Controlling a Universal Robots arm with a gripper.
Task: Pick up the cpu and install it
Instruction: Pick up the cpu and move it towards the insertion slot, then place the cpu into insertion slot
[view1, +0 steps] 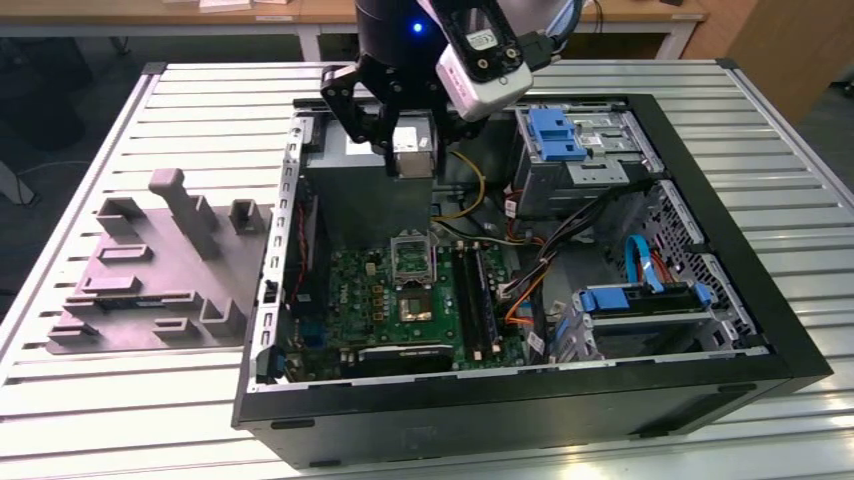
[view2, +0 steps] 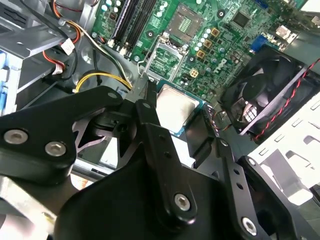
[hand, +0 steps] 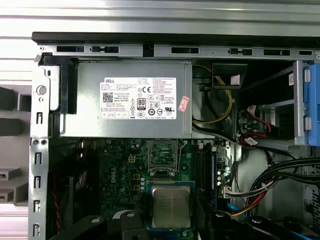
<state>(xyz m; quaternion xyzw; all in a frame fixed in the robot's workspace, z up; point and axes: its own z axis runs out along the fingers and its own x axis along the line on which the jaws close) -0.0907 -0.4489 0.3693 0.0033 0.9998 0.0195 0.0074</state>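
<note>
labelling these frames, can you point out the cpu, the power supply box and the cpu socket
cpu (hand: 171, 207): first wrist view, middle of its silver top
power supply box (hand: 85, 100): first wrist view, plain grey metal of its face
cpu socket (hand: 163, 156): first wrist view, inside its metal frame

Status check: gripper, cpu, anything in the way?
Gripper shut on cpu. Held above the open case, not seated. Socket uncovered, nothing over it.

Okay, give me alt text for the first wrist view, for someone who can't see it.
The gripper holds the cpu, silver top facing the camera, over an open computer case. Beyond it lie the green motherboard with its empty socket and a grey power supply with a white label.
</note>
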